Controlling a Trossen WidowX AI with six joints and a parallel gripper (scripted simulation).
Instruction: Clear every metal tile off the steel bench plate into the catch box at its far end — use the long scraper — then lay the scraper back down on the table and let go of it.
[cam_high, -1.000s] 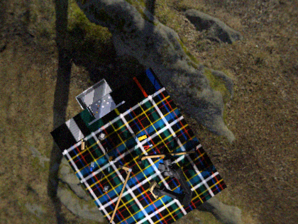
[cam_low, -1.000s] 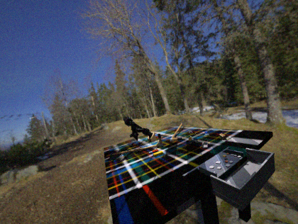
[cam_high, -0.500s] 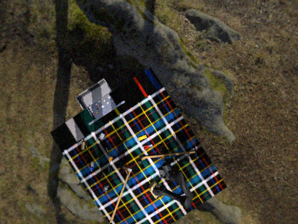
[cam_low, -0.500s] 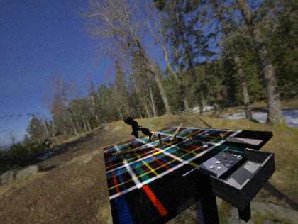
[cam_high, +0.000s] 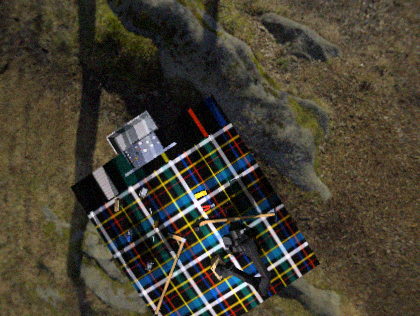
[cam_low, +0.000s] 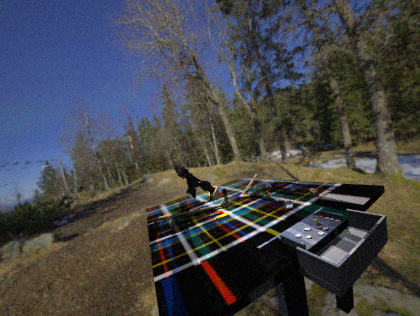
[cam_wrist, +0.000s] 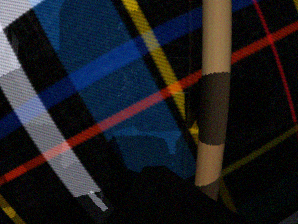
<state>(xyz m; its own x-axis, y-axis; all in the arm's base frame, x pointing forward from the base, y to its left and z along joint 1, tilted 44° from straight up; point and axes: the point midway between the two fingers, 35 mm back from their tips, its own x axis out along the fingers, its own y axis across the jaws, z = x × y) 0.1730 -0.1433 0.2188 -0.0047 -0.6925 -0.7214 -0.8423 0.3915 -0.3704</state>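
The steel bench plate (cam_high: 137, 161) (cam_low: 311, 239) carries several small pale and brownish tiles (cam_low: 307, 229). The grey catch box (cam_high: 134, 127) (cam_low: 370, 255) adjoins its far end. One long wooden-handled tool (cam_high: 240, 219) lies across the table with its dark head toward the middle. A second wooden-handled tool (cam_high: 170, 272) lies to its left with a wooden crosspiece. I cannot tell which is the scraper. My gripper (cam_high: 229, 242) (cam_low: 192, 195) is shut and holds nothing, beside the first tool. A wooden handle with a dark band (cam_wrist: 215, 107) stands right of centre in the wrist view; the fingertips are lost in darkness there.
A yellow block (cam_high: 200, 193) (cam_low: 222, 215) and a red piece (cam_high: 206, 207) lie beyond the first tool. A pale block (cam_high: 143, 191) (cam_low: 289, 204) and other small objects lie at the left. A pale strip (cam_high: 167, 148) (cam_low: 268, 243) runs beside the plate.
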